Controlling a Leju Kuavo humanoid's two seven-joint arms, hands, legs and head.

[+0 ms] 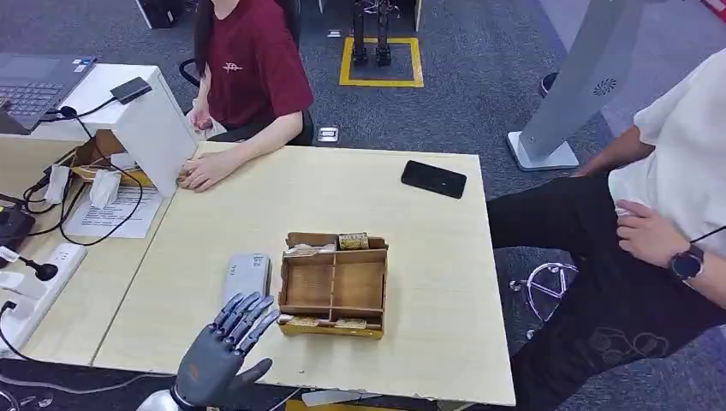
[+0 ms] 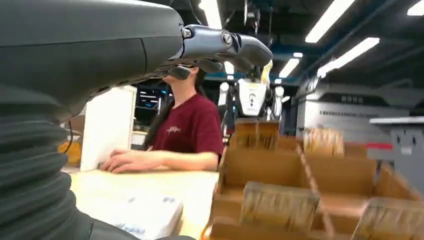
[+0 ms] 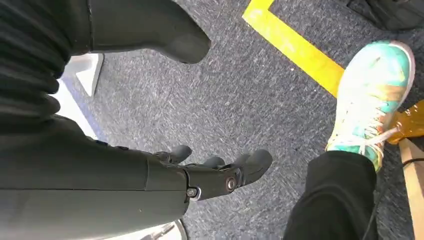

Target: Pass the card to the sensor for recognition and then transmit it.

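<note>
Your left hand (image 1: 229,342) sits at the lower left of the head view, over the near table edge, fingers spread and holding nothing. It is just short of the grey sensor (image 1: 246,276), which lies flat beside the cardboard organizer (image 1: 334,285) at frame centre. Your right hand (image 3: 210,175) hangs over the carpet in the right wrist view, fingers loosely apart, empty.

Progress, as a judgement: nothing is done yet. No card is in either hand. Cards seem to stand in the organizer's front and back slots (image 1: 353,241), but which one is meant you cannot tell. Left to do: pick a card, present it to the sensor, then hand it on, likely to the person in the red shirt (image 1: 252,64).

Writing: small white chest logo on the red shirt, unreadable. Sensor markings blurred.
</note>
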